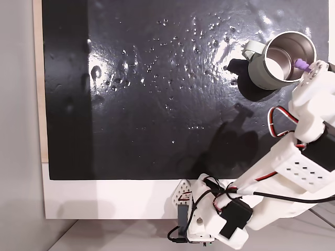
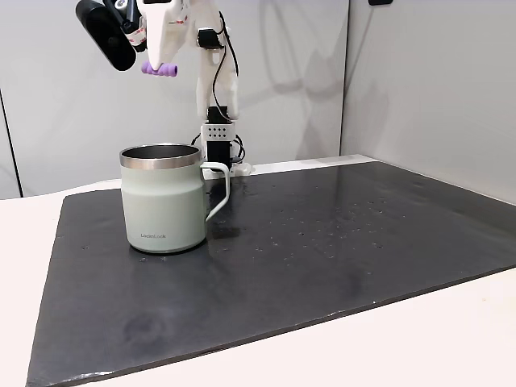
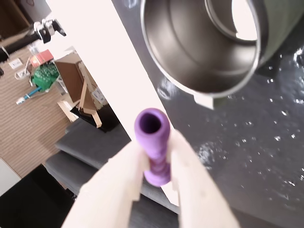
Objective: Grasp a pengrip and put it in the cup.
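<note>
The purple ribbed pengrip (image 3: 153, 142) is pinched between my gripper's (image 3: 154, 164) two white fingers, its hollow end facing the wrist camera. From a fixed view at the table's side, the pengrip (image 2: 159, 70) hangs well above the cup (image 2: 163, 200), a pale grey-green mug with a steel rim and side handle. In a fixed view from above, the pengrip (image 1: 302, 65) shows at the right edge of the cup's (image 1: 272, 68) opening, held by the gripper (image 1: 308, 68). The wrist view looks into the cup's shiny inside (image 3: 199, 42).
The cup stands on a wet, glossy black mat (image 1: 157, 104) laid over a white table (image 2: 451, 339). The arm's base (image 1: 209, 219) sits at the mat's lower edge seen from above. Beyond the table edge, the wrist view shows chairs and boxes on the floor (image 3: 42, 95).
</note>
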Tool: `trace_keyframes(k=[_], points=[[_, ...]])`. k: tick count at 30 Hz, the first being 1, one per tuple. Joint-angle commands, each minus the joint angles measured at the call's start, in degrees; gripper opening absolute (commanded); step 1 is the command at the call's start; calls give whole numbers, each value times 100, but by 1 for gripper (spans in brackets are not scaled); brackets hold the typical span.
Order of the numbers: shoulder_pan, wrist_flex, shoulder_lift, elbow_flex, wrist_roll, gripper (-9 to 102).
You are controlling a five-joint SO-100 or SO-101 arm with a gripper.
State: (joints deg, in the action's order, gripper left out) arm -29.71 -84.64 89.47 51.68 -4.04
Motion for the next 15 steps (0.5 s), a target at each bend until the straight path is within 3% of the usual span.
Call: trace_keyframes(k=[1, 7, 15], points=[[-114, 229, -316, -677, -70, 0], [-70, 527, -905, -1327, -18, 0], [202, 202, -1134, -1688, 35, 0]])
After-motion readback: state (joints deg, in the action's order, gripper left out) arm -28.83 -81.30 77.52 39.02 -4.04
